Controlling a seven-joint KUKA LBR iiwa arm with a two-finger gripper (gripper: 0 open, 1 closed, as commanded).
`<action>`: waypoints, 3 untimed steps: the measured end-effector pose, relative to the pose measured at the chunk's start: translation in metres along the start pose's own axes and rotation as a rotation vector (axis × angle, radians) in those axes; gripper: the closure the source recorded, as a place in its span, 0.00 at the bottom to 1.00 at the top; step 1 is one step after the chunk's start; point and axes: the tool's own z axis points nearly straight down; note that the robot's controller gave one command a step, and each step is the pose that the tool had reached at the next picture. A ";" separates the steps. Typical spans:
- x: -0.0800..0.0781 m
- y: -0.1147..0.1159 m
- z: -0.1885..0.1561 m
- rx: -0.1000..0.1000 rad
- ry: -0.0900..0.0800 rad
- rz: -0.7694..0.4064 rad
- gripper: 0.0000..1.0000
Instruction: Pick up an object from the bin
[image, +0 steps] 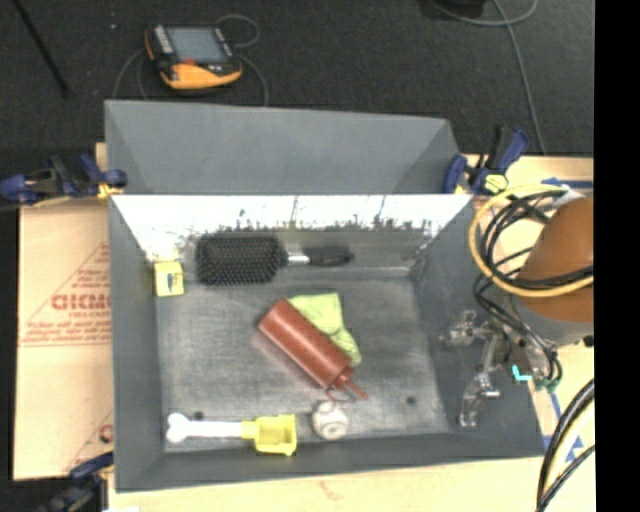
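Pincer (468, 365) at grey bin's (280, 150) sloped side wall, fingers spread, empty | nearest it: red-brown bottle (305, 348) lying on yellow-green cloth (322, 310), small white lump (330, 422) | beyond: black hairbrush (240, 260), white-yellow tool (230, 432)

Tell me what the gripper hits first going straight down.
Likely the bin's bare right wall, near the floor; no loose thing lies under the gripper, though depth is unclear.

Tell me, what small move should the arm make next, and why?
Probably move inward, toward the middle of the bin: the gripper hangs over its sloping side wall, apart from everything. Nearest lies the red-brown bottle, aslant on a green cloth.
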 end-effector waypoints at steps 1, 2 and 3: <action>-0.002 0.001 -0.003 0.002 -0.007 -0.004 0.00; -0.014 0.058 0.070 0.000 -0.012 0.072 0.00; -0.028 0.079 0.079 0.000 -0.002 0.046 0.00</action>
